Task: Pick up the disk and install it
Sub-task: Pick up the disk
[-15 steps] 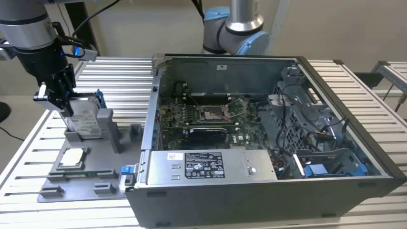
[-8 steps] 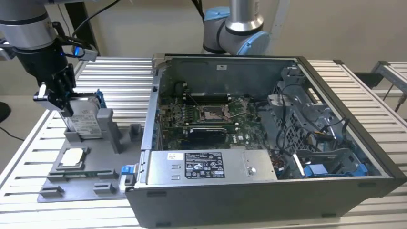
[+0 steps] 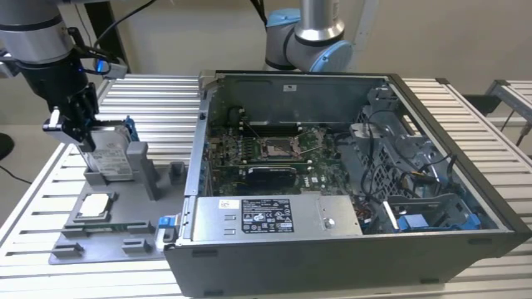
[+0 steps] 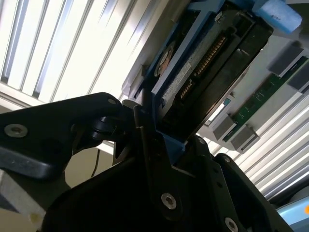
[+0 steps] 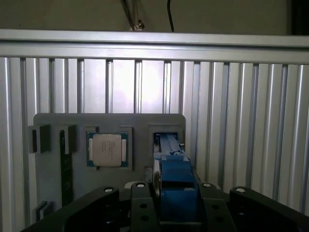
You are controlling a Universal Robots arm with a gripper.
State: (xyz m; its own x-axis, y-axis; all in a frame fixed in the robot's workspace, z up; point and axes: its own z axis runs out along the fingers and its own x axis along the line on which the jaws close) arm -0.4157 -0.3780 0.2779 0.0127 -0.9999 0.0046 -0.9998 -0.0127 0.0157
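Standing upright (blue-framed), the disk [image 3: 112, 159] sits clamped in the hand [image 3: 83, 140].

gripper [image 4: 159, 137] clamped on blue-framed edge of disk [image 4: 212, 63] | dark underside and pin row facing camera | green memory strip [image 4: 263, 99] on grey holder plate [image 4: 286, 57] beside disk | ribbed metal table [image 4: 63, 43] beneath

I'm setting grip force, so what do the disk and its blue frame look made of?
The disk: silver-grey metal, judging by its dull sheen, with a white label, likely paper, on its face. The blue frame: probably moulded plastic, judging by its even saturated colour and rounded edges.
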